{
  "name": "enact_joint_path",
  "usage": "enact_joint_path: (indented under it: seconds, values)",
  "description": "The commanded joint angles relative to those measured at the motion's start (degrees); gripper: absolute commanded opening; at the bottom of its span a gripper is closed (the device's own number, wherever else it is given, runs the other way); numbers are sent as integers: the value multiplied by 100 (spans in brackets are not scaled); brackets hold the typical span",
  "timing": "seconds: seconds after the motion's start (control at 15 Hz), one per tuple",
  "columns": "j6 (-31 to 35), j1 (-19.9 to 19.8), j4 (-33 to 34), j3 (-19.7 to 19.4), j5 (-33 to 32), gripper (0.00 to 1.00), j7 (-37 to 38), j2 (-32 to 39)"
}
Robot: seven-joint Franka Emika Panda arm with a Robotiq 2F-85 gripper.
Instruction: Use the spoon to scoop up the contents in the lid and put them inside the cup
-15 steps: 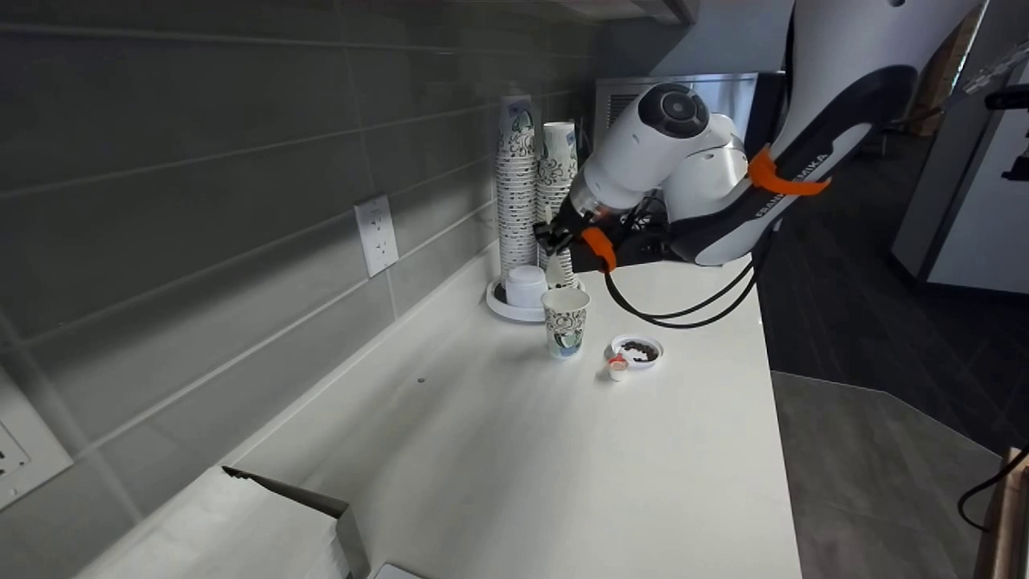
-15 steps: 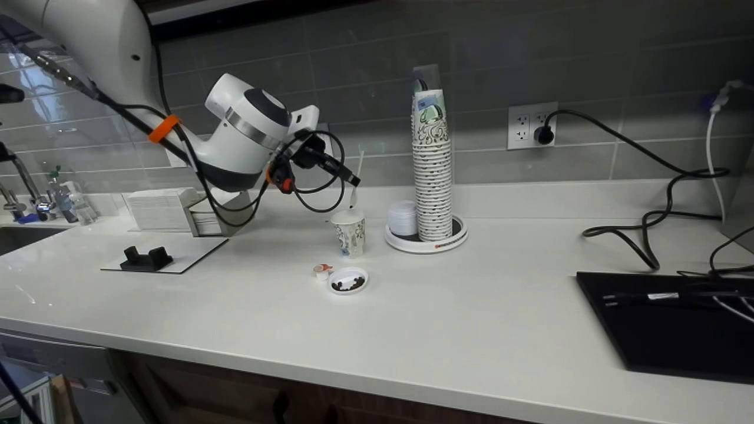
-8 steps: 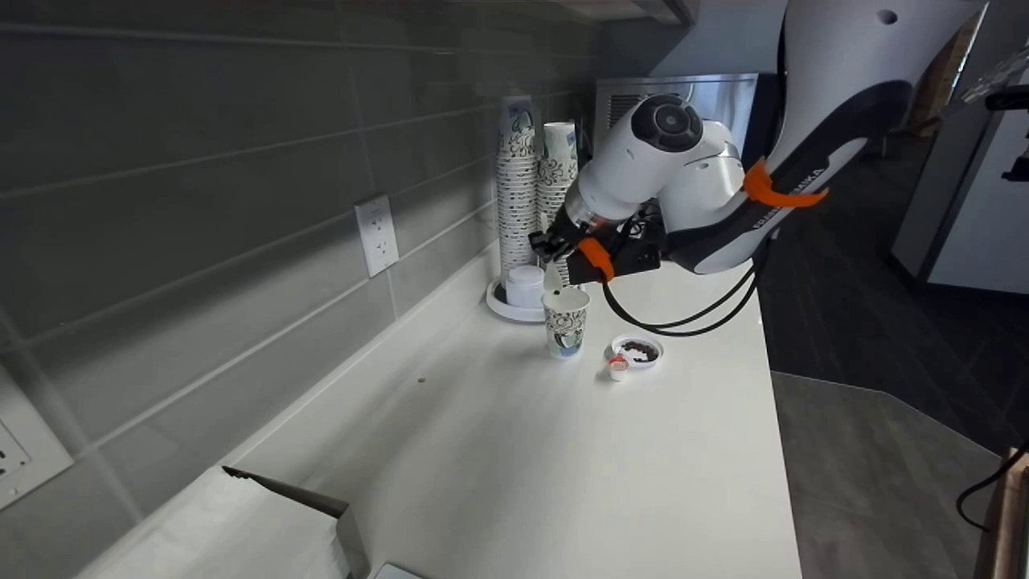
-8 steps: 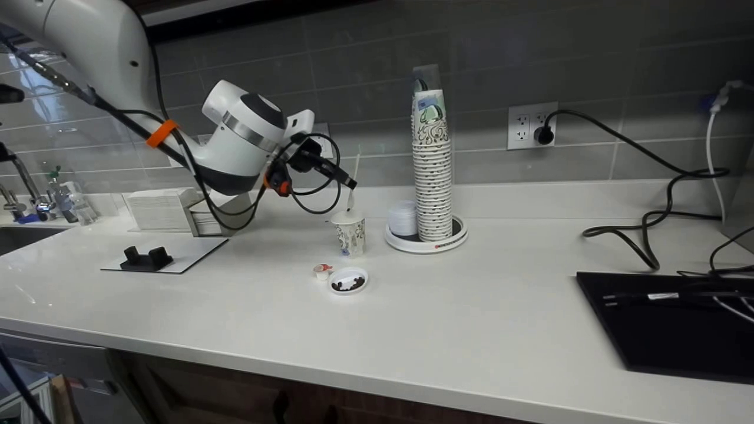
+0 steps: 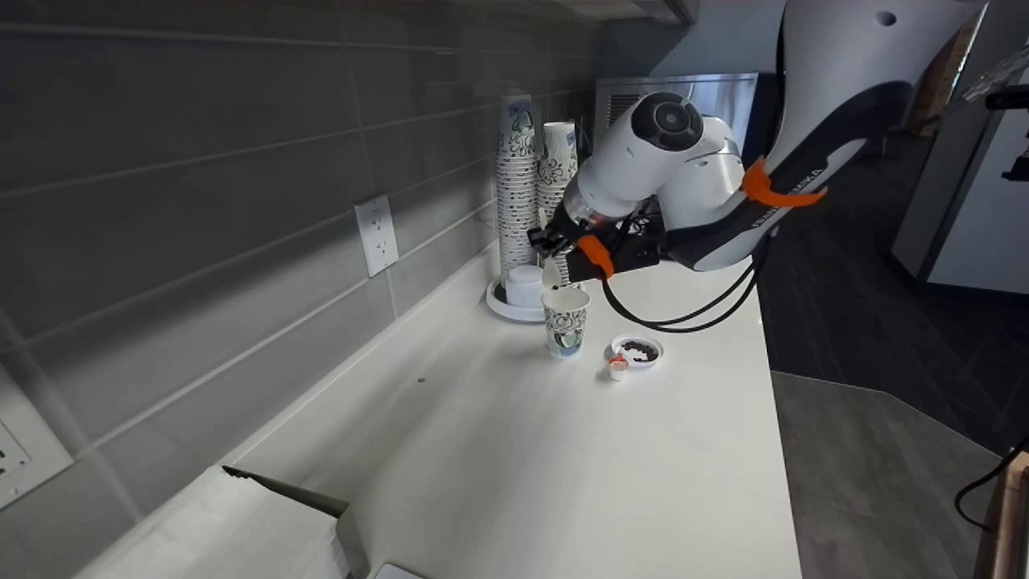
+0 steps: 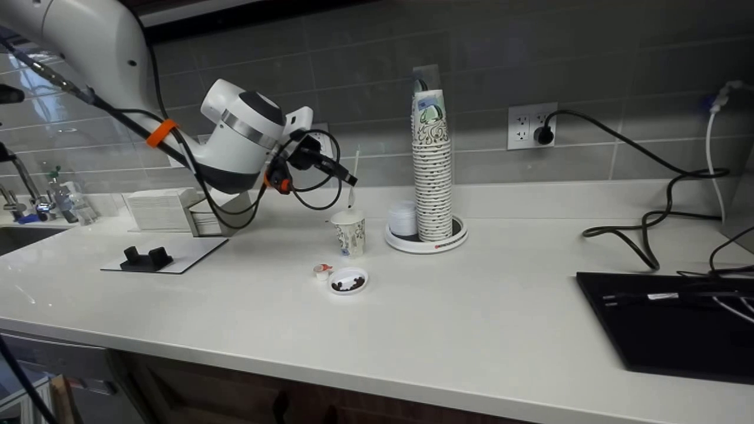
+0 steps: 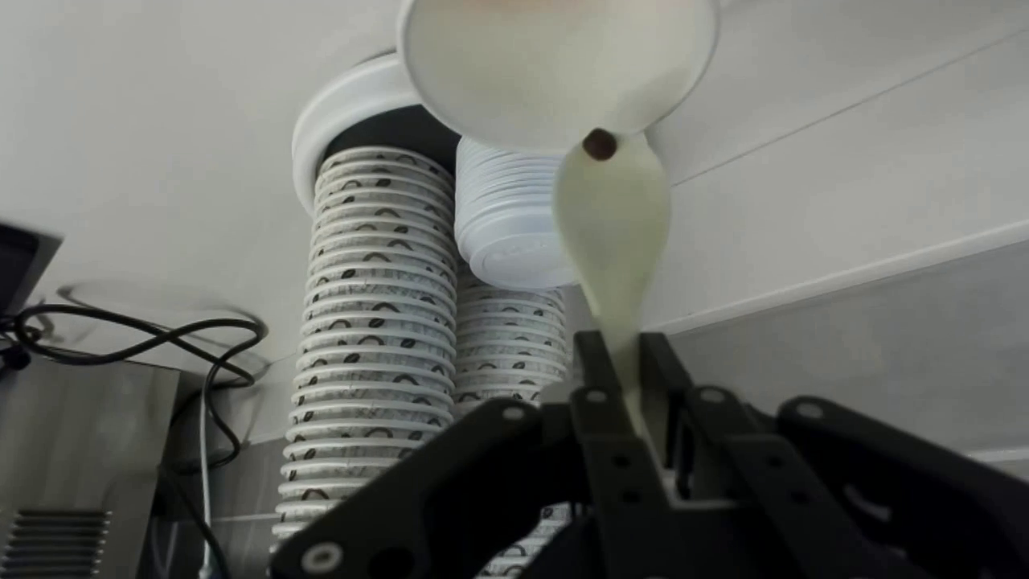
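1. The black two-fingered claw [image 7: 629,347] grips a cream-coloured spoon [image 7: 612,213]; a slack pinch could let it twist.
2. The round brown bit [image 7: 599,145] at its tip could miss the white patterned paper cup [image 5: 566,326] if tipped off-centre.
3. Brown-black contents [image 6: 357,284] in the shallow round white lid [image 6: 349,275] could scatter under hard scooping.

Arm [image 5: 860,40] hangs in from the top edge in both exterior views, bends low, then the white wrist [image 6: 253,118] kinks back up. Black gripper [image 7: 624,344] sits at a slant tho, pointing a bit down. Fingers [image 7: 593,362] are pinched in close, p. much parallel, w/ just a narrow gap btwn 'em.
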Motion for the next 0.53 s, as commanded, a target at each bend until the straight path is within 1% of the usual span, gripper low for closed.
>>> enact_joint_path:
  seconds: [0.0,0.2,0.33,0.4,0.47]
  values:
    - [430,526,35,-696,7,3,201,421]
    - [692,932,-141,-1157,113,3,204,647]
    - [783,1096,-282,-1314,143,3,186,691]
    - [813,1087,-362,-1300,167,3,205,622]
    - [714,1010,-477,-1168,166,3,229,359]
